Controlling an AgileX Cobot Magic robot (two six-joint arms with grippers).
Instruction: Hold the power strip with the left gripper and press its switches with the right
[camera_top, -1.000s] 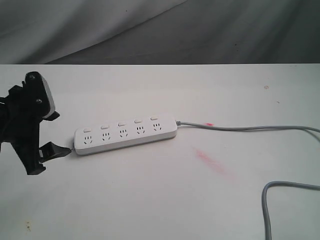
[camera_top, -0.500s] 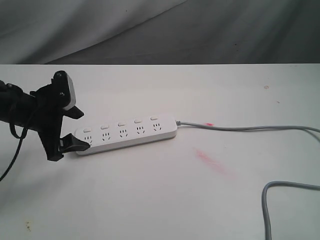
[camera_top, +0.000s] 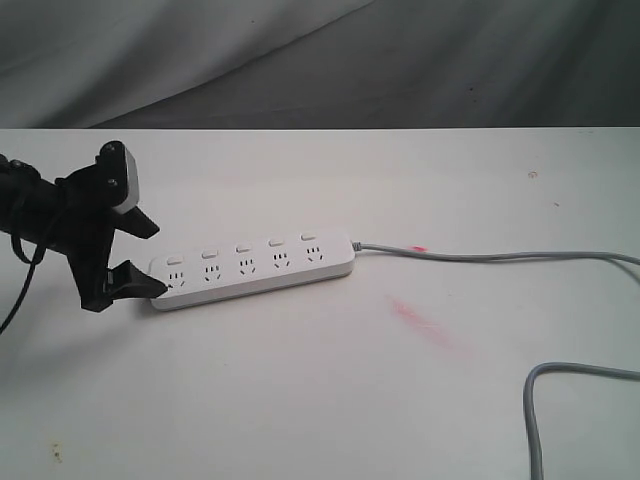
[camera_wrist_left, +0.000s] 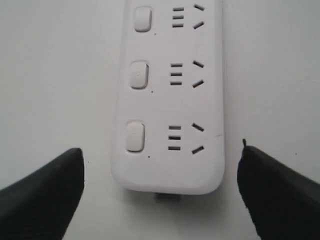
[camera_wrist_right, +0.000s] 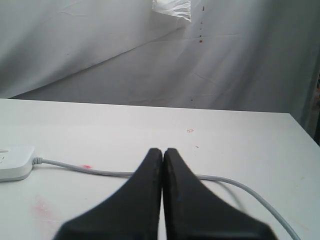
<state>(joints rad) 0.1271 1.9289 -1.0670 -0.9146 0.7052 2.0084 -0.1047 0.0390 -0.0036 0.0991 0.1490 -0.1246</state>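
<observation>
Left gripper (camera_top: 152, 258) is sitting wide open at the left end of the power strip (camera_top: 255, 268), jaws flanking it without touching, its arm being cut off by the picture edge. Switches (camera_top: 240, 248) are lining the strip's far side. Grey cord (camera_top: 500, 256) is running off rightward. Right gripper (camera_wrist_right: 163, 155), showing only in its wrist view, is holding its fingers pressed together

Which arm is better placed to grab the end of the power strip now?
Left. The left gripper is open with its jaws either side of the power strip at its end. The right gripper is shut, out by the cord, away from that end.
</observation>
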